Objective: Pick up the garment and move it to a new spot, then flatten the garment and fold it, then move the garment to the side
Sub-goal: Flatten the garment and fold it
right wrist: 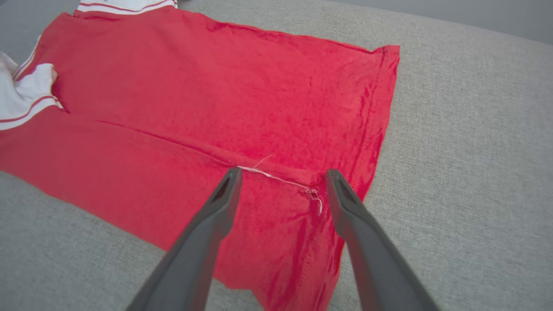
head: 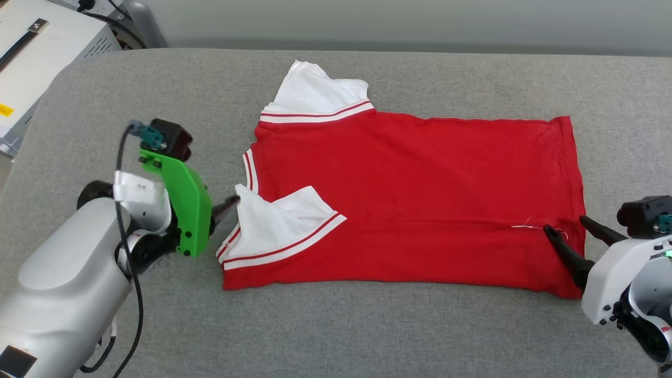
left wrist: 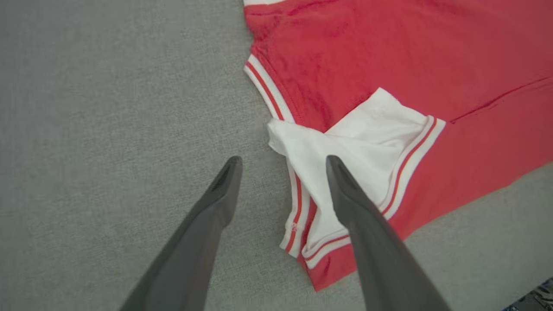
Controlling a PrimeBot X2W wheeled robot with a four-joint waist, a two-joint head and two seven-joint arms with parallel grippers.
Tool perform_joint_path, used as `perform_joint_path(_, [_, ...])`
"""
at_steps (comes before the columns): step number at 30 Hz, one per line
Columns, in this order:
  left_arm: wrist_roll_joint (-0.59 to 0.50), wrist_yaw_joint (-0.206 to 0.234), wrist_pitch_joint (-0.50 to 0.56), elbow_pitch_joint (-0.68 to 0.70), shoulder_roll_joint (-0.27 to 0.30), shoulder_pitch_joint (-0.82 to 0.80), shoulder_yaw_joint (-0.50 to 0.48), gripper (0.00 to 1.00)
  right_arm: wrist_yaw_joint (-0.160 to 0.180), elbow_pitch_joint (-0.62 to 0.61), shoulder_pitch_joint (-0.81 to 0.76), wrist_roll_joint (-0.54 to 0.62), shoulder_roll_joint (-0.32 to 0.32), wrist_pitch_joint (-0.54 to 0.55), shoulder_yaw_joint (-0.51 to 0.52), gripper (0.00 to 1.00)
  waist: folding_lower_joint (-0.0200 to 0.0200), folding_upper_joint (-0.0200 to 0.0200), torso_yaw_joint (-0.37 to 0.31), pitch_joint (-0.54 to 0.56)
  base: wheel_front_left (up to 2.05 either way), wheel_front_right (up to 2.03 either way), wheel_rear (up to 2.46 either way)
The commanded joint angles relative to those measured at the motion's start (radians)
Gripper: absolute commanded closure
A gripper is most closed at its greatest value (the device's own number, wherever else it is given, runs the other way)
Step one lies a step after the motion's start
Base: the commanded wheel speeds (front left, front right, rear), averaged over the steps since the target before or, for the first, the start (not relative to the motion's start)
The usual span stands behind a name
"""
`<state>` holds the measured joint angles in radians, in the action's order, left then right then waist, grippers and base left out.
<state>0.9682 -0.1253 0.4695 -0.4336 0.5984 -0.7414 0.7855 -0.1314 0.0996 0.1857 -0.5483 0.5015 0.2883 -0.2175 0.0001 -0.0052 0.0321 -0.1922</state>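
The garment (head: 420,199) (right wrist: 216,86) lies flat on the grey padded table, red, with its near long edge folded up over the body. One white sleeve (head: 315,94) sticks out at the far left; the other white sleeve (left wrist: 367,142) is folded onto the red. My left gripper (head: 228,207) (left wrist: 284,159) stands open at the collar end, one finger over the folded sleeve and one over bare table. My right gripper (head: 564,223) (right wrist: 284,170) stands open at the hem end, its fingers straddling the fold line and a loose white thread (right wrist: 281,177). Neither holds cloth.
The grey table (head: 157,94) stretches well beyond the garment on the near, right and left sides. A white box-like machine (head: 31,63) stands off the table's far left corner. A black cable (head: 123,210) loops along my left forearm.
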Motion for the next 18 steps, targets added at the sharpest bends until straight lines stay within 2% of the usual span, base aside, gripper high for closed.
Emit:
perform_joint_path(1, [0.024,-0.004,0.056,0.014,0.010,-0.023,0.016,0.00,0.001,-0.005,-0.008,0.005,-0.005,0.010,-0.003,0.00,-0.0001,0.0052,-0.001,-0.001,0.00,0.00,0.00])
perform_joint_path(4, [0.054,-0.005,0.178,0.035,0.023,-0.034,0.060,0.00,0.001,-0.005,0.000,0.001,-0.004,0.025,-0.012,0.00,-0.0001,0.0052,-0.006,-0.005,0.00,0.00,0.00])
perform_joint_path(10, [0.068,-0.005,0.314,0.028,0.030,-0.022,0.134,0.00,0.001,-0.001,0.020,-0.004,-0.004,0.036,-0.035,0.00,-0.0001,0.0052,-0.025,-0.019,0.00,0.00,0.00])
perform_joint_path(18, [0.035,-0.002,0.295,-0.065,0.017,0.024,0.182,0.00,0.001,0.015,0.053,-0.011,-0.012,0.030,-0.080,0.00,-0.0001,0.0052,-0.058,-0.047,0.00,0.00,0.00])
